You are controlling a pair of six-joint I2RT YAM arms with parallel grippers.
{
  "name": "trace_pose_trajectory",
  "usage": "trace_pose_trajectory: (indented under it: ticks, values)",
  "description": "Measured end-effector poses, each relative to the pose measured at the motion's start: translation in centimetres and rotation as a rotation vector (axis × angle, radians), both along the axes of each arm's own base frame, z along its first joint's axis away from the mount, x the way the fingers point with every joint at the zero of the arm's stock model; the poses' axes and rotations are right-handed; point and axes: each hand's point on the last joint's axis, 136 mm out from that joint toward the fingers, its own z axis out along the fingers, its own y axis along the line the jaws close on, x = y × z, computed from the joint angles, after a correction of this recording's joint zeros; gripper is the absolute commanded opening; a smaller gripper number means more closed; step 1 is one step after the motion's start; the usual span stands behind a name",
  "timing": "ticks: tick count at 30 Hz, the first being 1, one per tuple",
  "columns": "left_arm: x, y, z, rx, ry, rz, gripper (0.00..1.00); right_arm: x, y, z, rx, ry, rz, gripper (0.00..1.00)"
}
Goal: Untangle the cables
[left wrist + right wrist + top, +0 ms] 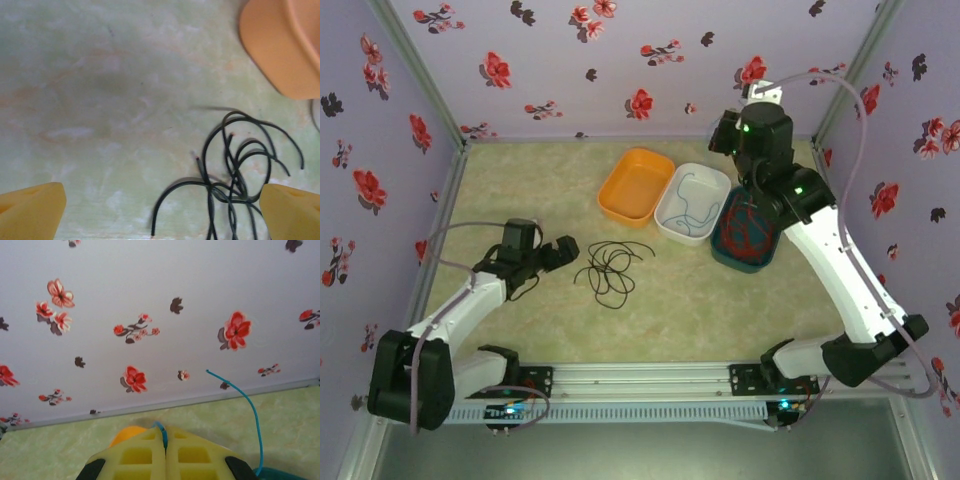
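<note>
I found the black cables (610,268) in a loose tangle of overlapping loops, flat on the table near centre, several ends free. The red cable (748,228) lay bunched in the teal tray (725,258), at 2 o'clock from the black. The blue cable (690,205) lay in slack curves in the white tray (662,212), at 1 o'clock. A blue strand (248,400) was pinched in my right gripper (165,432).

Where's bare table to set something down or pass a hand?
Free: back-left table, between left wall and orange tray; front centre, between black cables and base rail. Crowded: white tray and teal tray packed beside the orange one, back right; open left end effector near black cables.
</note>
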Motion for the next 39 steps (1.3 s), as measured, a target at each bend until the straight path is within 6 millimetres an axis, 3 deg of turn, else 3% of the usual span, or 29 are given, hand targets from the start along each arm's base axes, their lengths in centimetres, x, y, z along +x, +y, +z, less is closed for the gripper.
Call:
trace_pose_trajectory:
  ticks: [5,9,24,39]
  values:
    - [-0.2,0.4,-0.5,0.013,0.015,0.012,1.0,-0.2,-1.0,1.8,-0.007,-0.028,-0.017,0.0]
    - [-0.2,0.4,-0.6,0.013,0.015,0.013,1.0,0.2,-1.0,1.6,-0.02,-0.018,-0.022,0.0]
    - [-0.3,0.5,0.7,0.01,-0.024,0.006,1.0,2.7,0.2,-2.0,-0.057,0.073,0.003,0.0]
    - [-0.8,0.8,0.6,0.016,-0.009,0.008,1.0,4.7,0.5,-8.9,-0.098,0.215,0.003,0.0]
